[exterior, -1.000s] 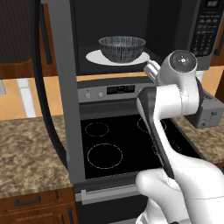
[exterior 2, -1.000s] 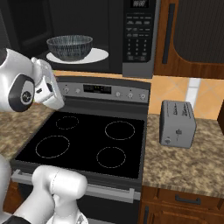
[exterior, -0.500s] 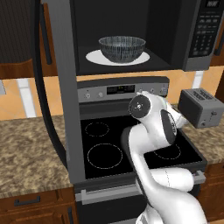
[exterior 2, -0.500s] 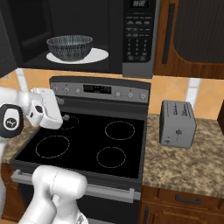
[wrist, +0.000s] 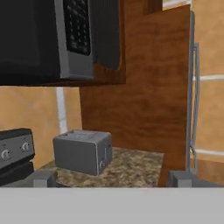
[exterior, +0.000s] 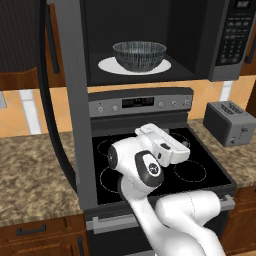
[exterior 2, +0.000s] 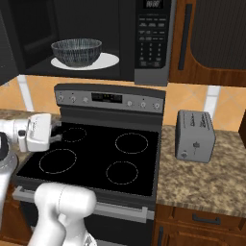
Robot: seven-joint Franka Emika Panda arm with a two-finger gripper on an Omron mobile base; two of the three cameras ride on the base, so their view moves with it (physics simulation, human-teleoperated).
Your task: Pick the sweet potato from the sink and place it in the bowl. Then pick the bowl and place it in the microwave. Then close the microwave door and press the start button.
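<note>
The bowl (exterior: 139,56) sits on the white plate (exterior: 111,65) inside the microwave (exterior: 150,40). From the tool (exterior: 186,145), it lies at about eleven o'clock, well apart. The tool's jaws are spread wide, holding nothing.

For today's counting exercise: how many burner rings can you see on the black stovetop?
4 in the right base view: back left, back right, front left, front right. From the left base camera the arm hides some.

No legible text anywhere.
</note>
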